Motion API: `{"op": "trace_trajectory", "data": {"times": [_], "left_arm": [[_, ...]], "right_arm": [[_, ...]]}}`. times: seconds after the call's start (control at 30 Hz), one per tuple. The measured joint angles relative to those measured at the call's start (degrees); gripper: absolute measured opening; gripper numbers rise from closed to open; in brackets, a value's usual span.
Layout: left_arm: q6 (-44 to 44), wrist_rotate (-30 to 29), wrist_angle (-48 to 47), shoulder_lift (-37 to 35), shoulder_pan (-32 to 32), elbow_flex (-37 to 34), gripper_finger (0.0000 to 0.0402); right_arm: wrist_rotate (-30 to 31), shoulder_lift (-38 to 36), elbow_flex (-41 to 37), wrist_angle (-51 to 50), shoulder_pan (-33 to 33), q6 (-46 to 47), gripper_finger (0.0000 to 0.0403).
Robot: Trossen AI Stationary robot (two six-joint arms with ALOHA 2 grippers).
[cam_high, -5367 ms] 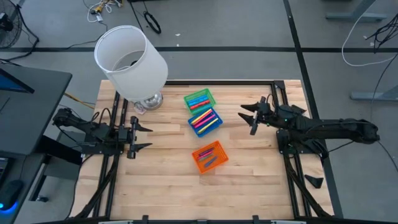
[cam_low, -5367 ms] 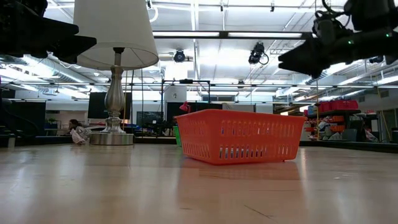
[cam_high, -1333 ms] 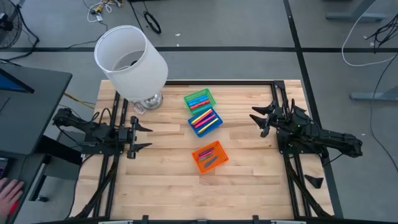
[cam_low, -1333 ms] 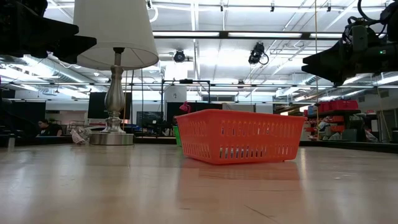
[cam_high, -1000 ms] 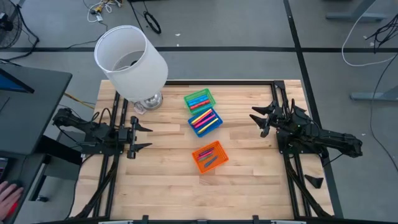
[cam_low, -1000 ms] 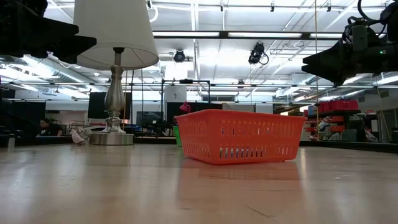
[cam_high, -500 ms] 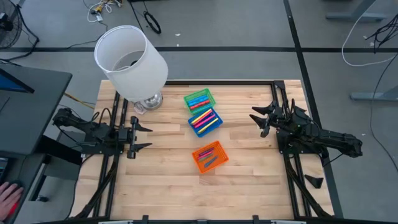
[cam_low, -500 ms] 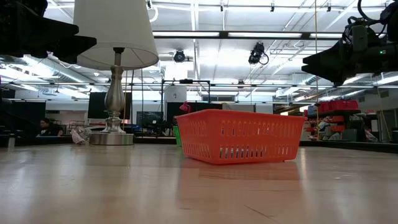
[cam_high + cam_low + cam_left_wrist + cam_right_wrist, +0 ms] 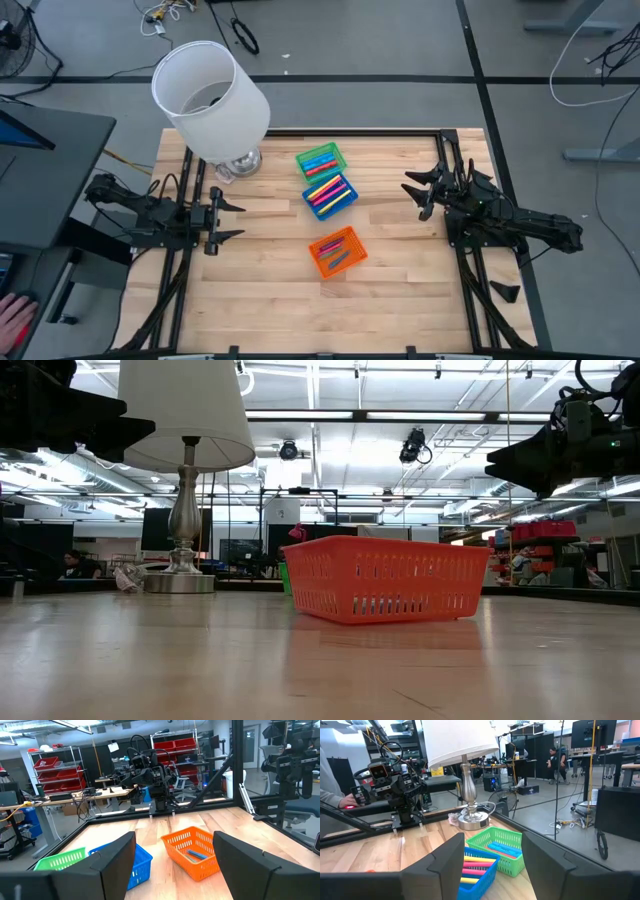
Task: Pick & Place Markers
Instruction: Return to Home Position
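- Wooden table (image 9: 300, 310): markers (image 9: 328, 191) all lie in trays (image 9: 360, 246) mid-table, none loose.
- Left gripper (image 9: 232, 220), right gripper (image 9: 416, 195): parked at opposite edges, fingers spread, empty. Job looks finished.

Mesh-walled orange tray (image 9: 385, 580); blue tray (image 9: 141, 864); green tray (image 9: 513, 862); markers (image 9: 479, 865) pink, yellow; lampshade (image 9: 208, 92) white; table (image 9: 270, 300) pale wood-grain.

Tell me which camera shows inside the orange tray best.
The high view: it looks straight down into the orange tray, markers visible. The left wrist view shows it aslant, one blue marker inside. The low view shows only its mesh wall. The right wrist view hardly shows it.
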Motion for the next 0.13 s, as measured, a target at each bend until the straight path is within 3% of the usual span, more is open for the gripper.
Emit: {"op": "trace_trajectory", "data": {"times": [0.13], "left_arm": [[0.0, 0.0, 0.0, 0.0, 0.0, 0.0, 0.0273]], "right_arm": [[0.0, 0.0, 0.0, 0.0, 0.0, 0.0, 0.0199]]}}
